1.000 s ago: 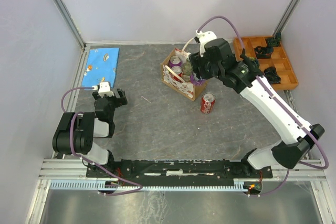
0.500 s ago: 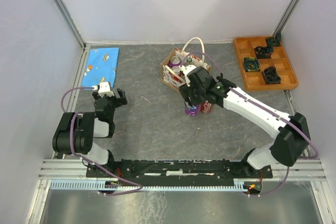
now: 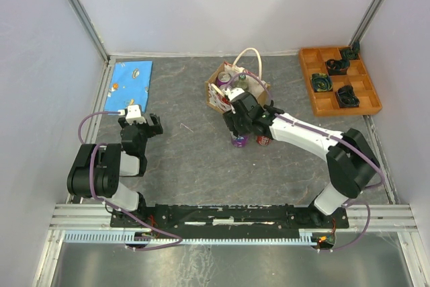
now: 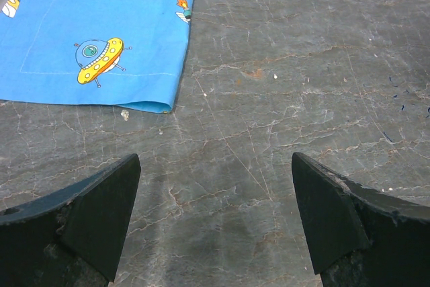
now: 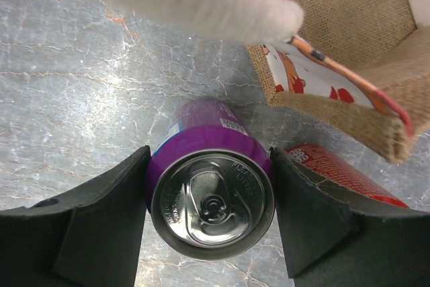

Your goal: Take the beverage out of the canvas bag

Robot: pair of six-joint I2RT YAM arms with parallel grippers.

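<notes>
The tan canvas bag (image 3: 220, 96) with cream handles stands at the middle back; a purple can (image 3: 223, 80) and another can top show inside it. My right gripper (image 3: 238, 126) is shut on a second purple can (image 3: 238, 141), low at the table in front of the bag, next to a red can (image 3: 264, 141). In the right wrist view my right gripper (image 5: 209, 166) has a finger touching each side of the purple can (image 5: 211, 199); the bag's corner (image 5: 349, 92) and the red can (image 5: 339, 173) lie behind it. My left gripper (image 3: 141, 123) is open and empty over bare table (image 4: 215, 220).
A blue printed cloth (image 3: 131, 80) lies at the back left and shows in the left wrist view (image 4: 94, 31). An orange compartment tray (image 3: 366, 82) with dark objects sits at the back right. Frame posts stand at the back corners.
My right gripper has carried the purple can from the bag down and forward to the table, left of the red can. The left arm has not moved.
</notes>
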